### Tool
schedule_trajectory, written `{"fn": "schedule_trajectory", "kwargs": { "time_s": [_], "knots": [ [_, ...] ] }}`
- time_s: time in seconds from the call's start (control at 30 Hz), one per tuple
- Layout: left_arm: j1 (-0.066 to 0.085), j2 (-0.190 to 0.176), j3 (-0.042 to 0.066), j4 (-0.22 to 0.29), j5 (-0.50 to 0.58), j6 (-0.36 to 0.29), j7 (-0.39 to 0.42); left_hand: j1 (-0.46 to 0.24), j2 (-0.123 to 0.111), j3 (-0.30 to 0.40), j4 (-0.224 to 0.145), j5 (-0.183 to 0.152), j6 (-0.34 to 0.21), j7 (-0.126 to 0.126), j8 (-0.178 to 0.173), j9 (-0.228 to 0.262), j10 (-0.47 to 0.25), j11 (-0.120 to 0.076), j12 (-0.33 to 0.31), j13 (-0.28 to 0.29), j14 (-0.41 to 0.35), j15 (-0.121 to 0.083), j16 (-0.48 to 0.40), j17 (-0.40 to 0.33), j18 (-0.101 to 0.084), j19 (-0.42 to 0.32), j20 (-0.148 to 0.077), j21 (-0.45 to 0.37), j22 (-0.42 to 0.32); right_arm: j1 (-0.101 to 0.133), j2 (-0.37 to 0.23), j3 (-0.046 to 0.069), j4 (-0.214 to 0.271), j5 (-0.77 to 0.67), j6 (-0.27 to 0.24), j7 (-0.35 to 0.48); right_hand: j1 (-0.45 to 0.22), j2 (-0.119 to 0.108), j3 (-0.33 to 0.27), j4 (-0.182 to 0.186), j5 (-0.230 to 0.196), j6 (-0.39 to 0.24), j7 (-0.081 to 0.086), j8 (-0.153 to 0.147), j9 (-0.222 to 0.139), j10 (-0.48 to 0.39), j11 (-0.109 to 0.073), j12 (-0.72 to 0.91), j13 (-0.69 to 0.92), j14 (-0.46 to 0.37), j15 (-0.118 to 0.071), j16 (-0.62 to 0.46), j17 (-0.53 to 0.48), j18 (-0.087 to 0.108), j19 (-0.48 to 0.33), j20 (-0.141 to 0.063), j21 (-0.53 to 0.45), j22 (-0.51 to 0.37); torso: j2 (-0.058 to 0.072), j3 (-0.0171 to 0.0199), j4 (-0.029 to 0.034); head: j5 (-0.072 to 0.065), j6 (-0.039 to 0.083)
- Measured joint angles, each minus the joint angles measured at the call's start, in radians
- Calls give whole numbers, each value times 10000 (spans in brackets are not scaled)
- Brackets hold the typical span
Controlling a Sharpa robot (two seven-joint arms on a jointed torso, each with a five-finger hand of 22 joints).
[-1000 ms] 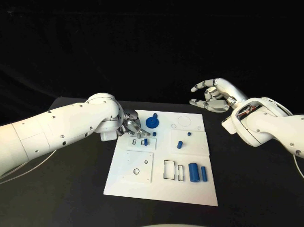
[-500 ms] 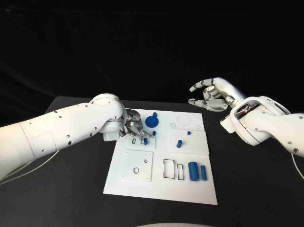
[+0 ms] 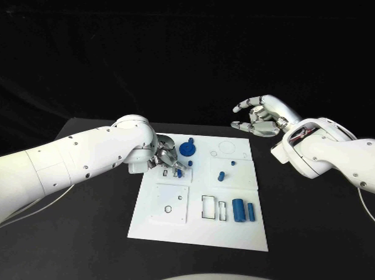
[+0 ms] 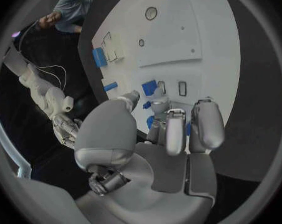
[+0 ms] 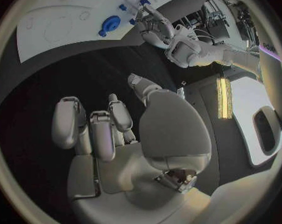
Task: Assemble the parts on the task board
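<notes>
Your left hand (image 3: 165,156) sat low over task board (image 3: 175,230) upper-left corner, fingers bunched around small blue part (image 3: 179,172) by little rectangular slots; whether it actually gripped part, cannot tell. Your right hand (image 3: 261,118) hung above table (image 3: 86,233) off board's far right corner, fingers curled apart, holding nothing. Blue round knob (image 3: 187,149) stood just beside left hand. Two blue cylinders (image 3: 243,211) lay at lower right of board.

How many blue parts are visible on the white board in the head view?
8: a round part with a small one behind and another in front, one at the left hand's fingers, two mid-board, two cylinders nearest. The hand may hide more.
</notes>
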Motion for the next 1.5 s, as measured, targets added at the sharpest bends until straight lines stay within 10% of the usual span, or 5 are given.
{"fn": "schedule_trajectory", "kwargs": {
  "time_s": [1.5],
  "knots": [
    [-27,150,-6,-194,24,149,-12,650,111,503,-41,0,-69,1,-1,79,-92,20,0,-104,-1,1,-1,-2,1,0,0,77,101,-34,51,-2,-24,-36,10,19,0,0,13,68,0,32,-31,39,1,0,1,-30,-41,0,0,-42,6,-1,-36,-37,-98,-59,-17,12,30,-9,-91]
  ]
}}
